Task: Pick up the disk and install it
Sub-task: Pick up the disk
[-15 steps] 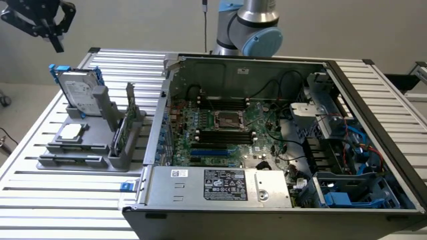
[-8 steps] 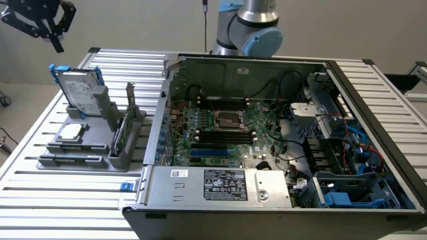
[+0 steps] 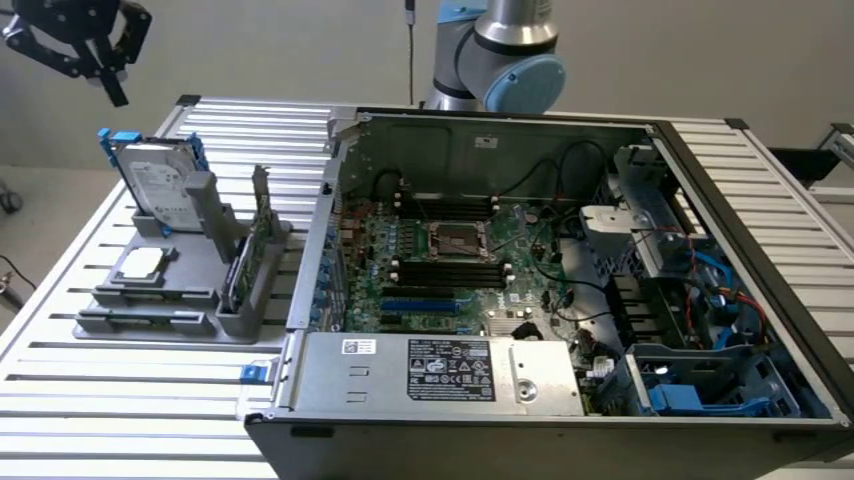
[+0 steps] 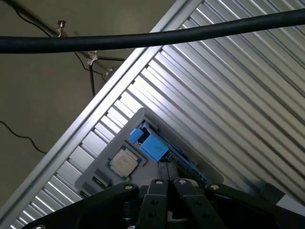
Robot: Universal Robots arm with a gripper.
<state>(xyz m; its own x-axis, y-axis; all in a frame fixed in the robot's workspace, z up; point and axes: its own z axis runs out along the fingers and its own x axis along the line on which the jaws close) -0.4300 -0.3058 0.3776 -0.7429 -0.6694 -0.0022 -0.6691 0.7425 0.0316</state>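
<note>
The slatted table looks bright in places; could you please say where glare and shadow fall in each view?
Wrist view: glare streaks the slatted table near its edge; the gripper looks dark. Exterior view: glare streaks the table, brightest left of the computer case; the case is shaded inside.

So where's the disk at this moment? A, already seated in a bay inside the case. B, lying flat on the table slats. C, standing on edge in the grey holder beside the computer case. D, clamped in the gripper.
C: the disk stands on edge in the grey holder at the exterior view's left, while the gripper hangs above it, shut and holding nothing.
</note>
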